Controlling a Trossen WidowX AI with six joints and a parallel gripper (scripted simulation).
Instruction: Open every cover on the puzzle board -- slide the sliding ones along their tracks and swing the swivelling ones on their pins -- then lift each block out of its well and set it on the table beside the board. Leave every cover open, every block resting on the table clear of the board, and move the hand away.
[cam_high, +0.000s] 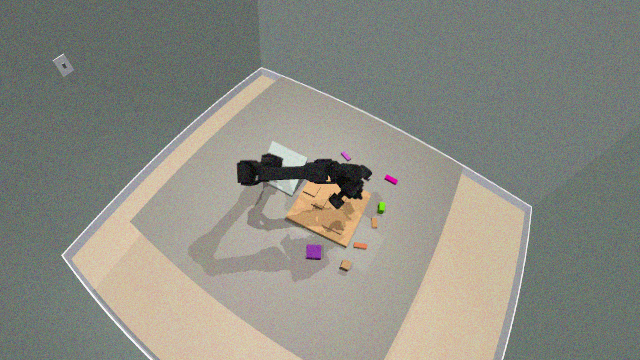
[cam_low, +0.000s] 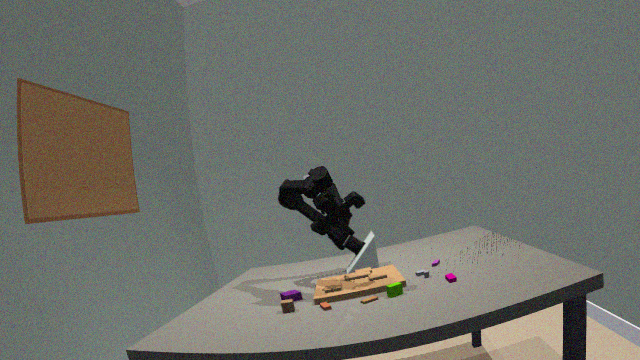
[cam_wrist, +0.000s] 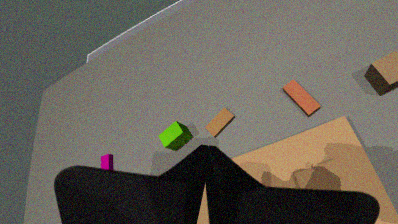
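The wooden puzzle board lies flat, partly under the arm in the top view. Thin raised covers show on it; their open or closed state is too small to tell. My gripper is shut and empty, held above the board. On the table beside the board lie a green block, a tan block, an orange block, a flat tan piece and a purple block. The wells' contents are unclear.
A magenta block and a violet block lie farther off. Small grey pieces lie near the board. A pale slanted panel stands by the arm's base.
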